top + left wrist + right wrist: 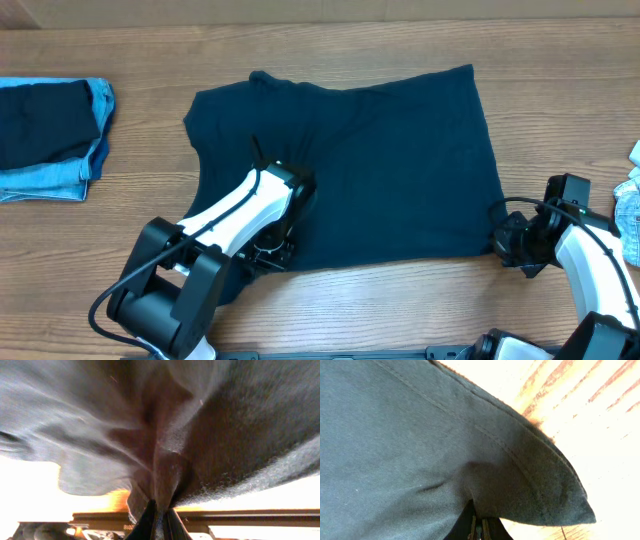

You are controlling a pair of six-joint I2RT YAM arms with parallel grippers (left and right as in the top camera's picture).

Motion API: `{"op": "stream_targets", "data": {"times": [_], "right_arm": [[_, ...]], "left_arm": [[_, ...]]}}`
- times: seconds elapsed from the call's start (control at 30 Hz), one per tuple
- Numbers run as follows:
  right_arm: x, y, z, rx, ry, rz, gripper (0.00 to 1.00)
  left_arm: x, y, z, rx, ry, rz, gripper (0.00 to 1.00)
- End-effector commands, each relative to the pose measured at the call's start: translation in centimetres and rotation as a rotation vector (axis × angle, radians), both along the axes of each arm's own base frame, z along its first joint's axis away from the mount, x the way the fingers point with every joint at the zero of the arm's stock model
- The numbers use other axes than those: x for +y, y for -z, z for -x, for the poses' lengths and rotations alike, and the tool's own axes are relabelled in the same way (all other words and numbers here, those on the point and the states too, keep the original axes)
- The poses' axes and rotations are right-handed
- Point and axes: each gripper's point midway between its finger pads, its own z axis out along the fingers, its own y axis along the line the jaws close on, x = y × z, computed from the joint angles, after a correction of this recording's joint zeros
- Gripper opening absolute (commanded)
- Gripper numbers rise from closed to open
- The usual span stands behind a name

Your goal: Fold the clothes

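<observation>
Jaws of both grippers are pressed together on cloth. The left gripper (pixel 161 515) pinches a gathered fold of the navy shirt (pixel 380 170) near its lower left, and the right gripper (pixel 479 523) pinches its hemmed lower right corner. The shirt lies spread on the wooden table (pixel 330 40), so these near-edge grips likely prepare a fold toward the far side.

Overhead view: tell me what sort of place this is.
Likely a robotics lab bench for laundry folding: a wood-grain table, a navy shirt spread on it and pinched by the left pincer and right pincer, and a folded denim pile at the left edge.
</observation>
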Motion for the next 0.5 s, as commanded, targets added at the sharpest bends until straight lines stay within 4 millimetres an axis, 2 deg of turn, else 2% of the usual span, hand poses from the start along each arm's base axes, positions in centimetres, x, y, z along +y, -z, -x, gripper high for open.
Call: {"op": "stream_targets", "data": {"times": [0.0, 0.17, 0.47], "right_arm": [[-0.8, -1.1, -1.1, -0.051, -0.021, 0.038, 0.04], [-0.6, -1.5, -2.9, -0.142, -0.078, 0.026, 0.04], [0.9, -2.7, -5.5, -0.279, -0.120, -0.063, 0.04]], "left_arm": [[0.0, -1.1, -2.9, -0.138, 0.033, -0.021, 0.04], [0.3, -1.3, -5.0, -0.221, 0.022, -0.041, 0.04], [2.4, -1.3, -6.7, -0.249, -0.025, -0.046, 0.04]]}}
